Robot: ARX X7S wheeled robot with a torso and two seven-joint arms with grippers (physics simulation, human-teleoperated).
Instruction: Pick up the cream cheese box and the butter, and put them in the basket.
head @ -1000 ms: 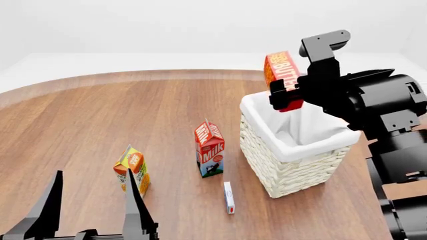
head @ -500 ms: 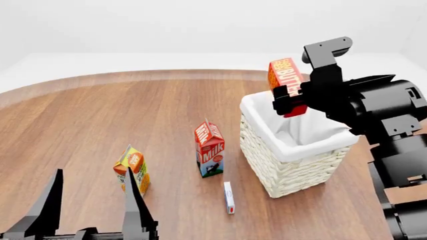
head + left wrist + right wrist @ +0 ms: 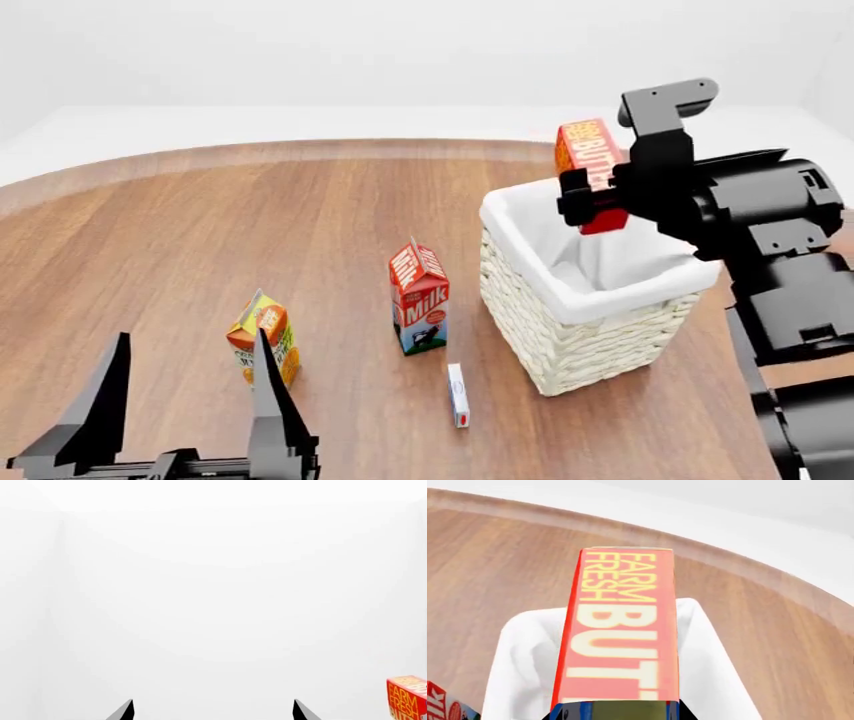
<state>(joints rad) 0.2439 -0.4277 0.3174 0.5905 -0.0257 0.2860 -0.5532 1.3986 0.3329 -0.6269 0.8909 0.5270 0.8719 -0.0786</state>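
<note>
The butter (image 3: 586, 148), a red-orange box with yellow lettering, hangs tilted above the far side of the white wicker basket (image 3: 574, 345). My right gripper (image 3: 597, 197) is shut on its lower end. In the right wrist view the butter (image 3: 620, 630) fills the middle, with the basket's white liner (image 3: 514, 655) below it. The cream cheese box (image 3: 458, 394), small, flat and white with a red end, lies on the table in front of the basket's near-left corner. My left gripper (image 3: 191, 345) stands open and empty low at the near left. Its wrist view shows only its fingertips (image 3: 129, 706) and the butter (image 3: 407, 698).
A red-and-white milk carton (image 3: 420, 298) stands upright just left of the basket, close behind the cream cheese box. An orange juice carton (image 3: 264, 337) stands further left, near my left gripper's fingers. The round wooden table's edge (image 3: 267, 150) curves along the back.
My right gripper has carried the butter a little to the right and toward me, further over the basket's opening. The left gripper and the table items have not moved.
</note>
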